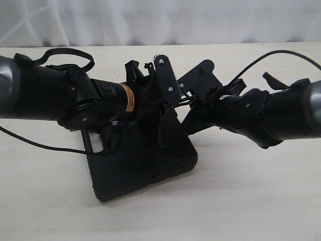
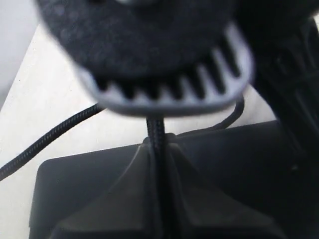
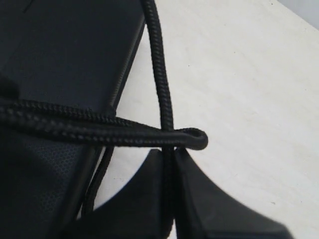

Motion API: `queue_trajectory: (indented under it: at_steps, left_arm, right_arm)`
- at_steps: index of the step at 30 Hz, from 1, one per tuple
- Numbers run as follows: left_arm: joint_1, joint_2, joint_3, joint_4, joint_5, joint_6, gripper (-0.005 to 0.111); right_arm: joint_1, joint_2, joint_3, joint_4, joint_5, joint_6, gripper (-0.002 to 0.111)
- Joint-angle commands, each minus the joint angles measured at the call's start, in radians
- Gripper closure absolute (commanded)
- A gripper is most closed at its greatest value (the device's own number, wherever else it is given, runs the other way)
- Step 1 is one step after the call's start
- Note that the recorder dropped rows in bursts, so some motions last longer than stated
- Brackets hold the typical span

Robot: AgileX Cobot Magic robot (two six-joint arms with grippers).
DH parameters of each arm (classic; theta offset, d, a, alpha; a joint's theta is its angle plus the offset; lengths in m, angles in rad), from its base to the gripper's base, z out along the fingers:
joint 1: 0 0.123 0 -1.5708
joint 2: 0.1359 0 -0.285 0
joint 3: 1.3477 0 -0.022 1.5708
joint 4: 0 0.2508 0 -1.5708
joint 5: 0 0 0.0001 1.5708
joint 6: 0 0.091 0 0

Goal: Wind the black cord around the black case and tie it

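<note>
Over the pale table (image 1: pixel 251 201), in the exterior view, both arms meet above the black case (image 1: pixel 145 173), which lies flat, likely to pull the tie tight. By the left wrist view, the left gripper (image 2: pixel 158 149) is clenched on the black cord (image 2: pixel 50 137), which runs straight out from its tips. By the right wrist view, the right gripper (image 3: pixel 168 162) pinches a strand just under a crossing loop, beside the case's edge.
</note>
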Motion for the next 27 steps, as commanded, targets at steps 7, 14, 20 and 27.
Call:
queue_trajectory:
  at_steps: [7,14,20,27]
  left_arm:
    - [-0.006,-0.009,-0.005,0.008,-0.012,0.026,0.071]
    - [-0.006,-0.033,-0.005,0.006,0.024,0.098,0.049]
    - [-0.006,-0.13,-0.005,-0.006,0.08,0.11,0.049]
    - [0.118,-0.16,-0.005,-0.005,0.116,0.095,0.049]
  right_arm:
    - [0.001,-0.007,0.001,-0.015,-0.021,0.02,0.104]
    - [0.001,-0.007,0.001,-0.015,-0.021,0.02,0.104]
    - [0.001,-0.007,0.001,-0.015,-0.021,0.02,0.104]
    - [0.001,-0.007,0.001,-0.209,-0.027,0.135,0.104]
